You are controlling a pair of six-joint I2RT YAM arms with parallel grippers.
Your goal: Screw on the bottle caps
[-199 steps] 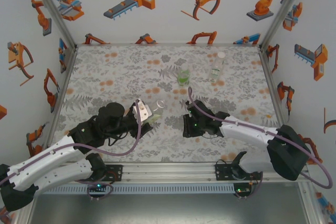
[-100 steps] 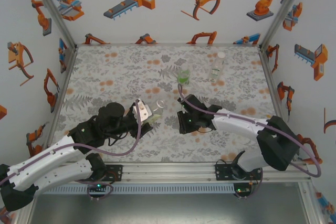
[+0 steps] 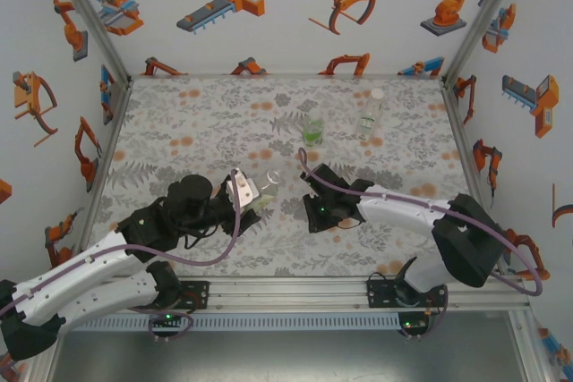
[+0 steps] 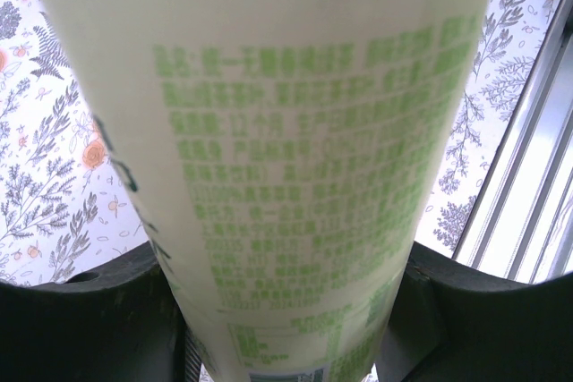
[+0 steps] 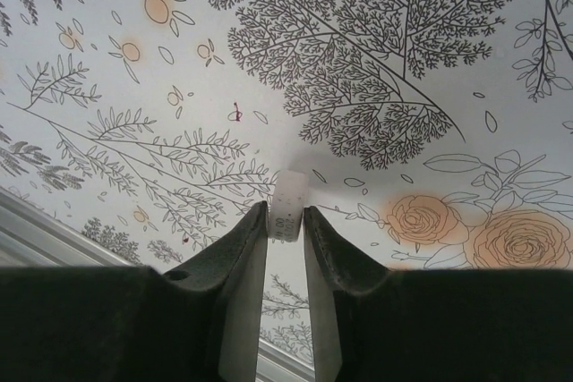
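My left gripper [image 3: 252, 196] is shut on the yellowish bottle [image 3: 261, 192], which it holds tilted with the open neck toward the middle of the mat. In the left wrist view that bottle [image 4: 286, 158], printed in green, sits between both fingers [image 4: 81, 328]. My right gripper [image 3: 315, 214] is low over the mat, closing on a small white bottle cap [image 5: 291, 201] edge-on at its fingertips. The green bottle [image 3: 312, 131] stands upright further back. The colourless bottle [image 3: 370, 119] stands to its right with a white cap [image 3: 377, 94] on top.
The floral mat [image 3: 197, 123] covers the table between white walls with orange robot pictures. A metal rail [image 3: 286, 291] runs along the near edge by the arm bases. The two standing bottles are behind the right gripper.
The right gripper has slid a little left toward the left gripper and its jaws are closing on the cap. The left arm and its bottle have not moved.
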